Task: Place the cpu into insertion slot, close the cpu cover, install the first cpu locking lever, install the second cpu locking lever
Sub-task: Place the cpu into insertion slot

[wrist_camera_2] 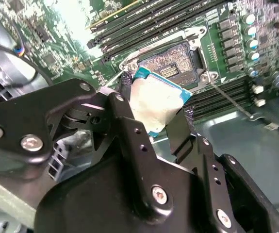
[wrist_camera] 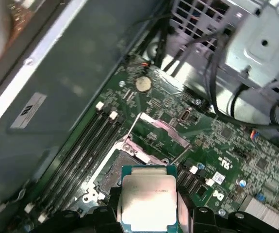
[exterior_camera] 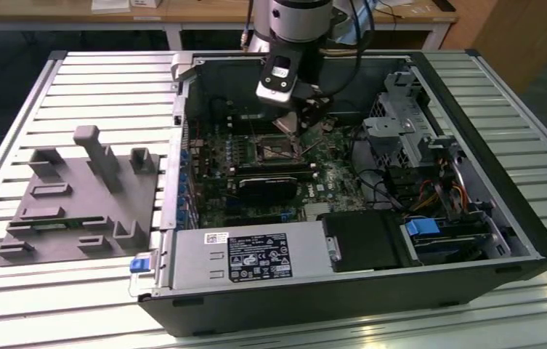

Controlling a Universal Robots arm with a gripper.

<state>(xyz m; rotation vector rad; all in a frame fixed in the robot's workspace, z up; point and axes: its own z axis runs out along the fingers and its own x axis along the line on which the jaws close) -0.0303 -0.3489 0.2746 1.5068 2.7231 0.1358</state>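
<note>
Inside the open black metal computer case, over the green motherboard, the black two-fingered gripper clamps the small square silvery-topped cpu by its edges, just above the dark, silver-rimmed insertion slot. A skewed descent could bend the socket's contacts. The raised silvery cpu cover and the long black memory slots leave little room at the sides.

Soft even light, white glare on the motherboard, dim inside the case
</note>
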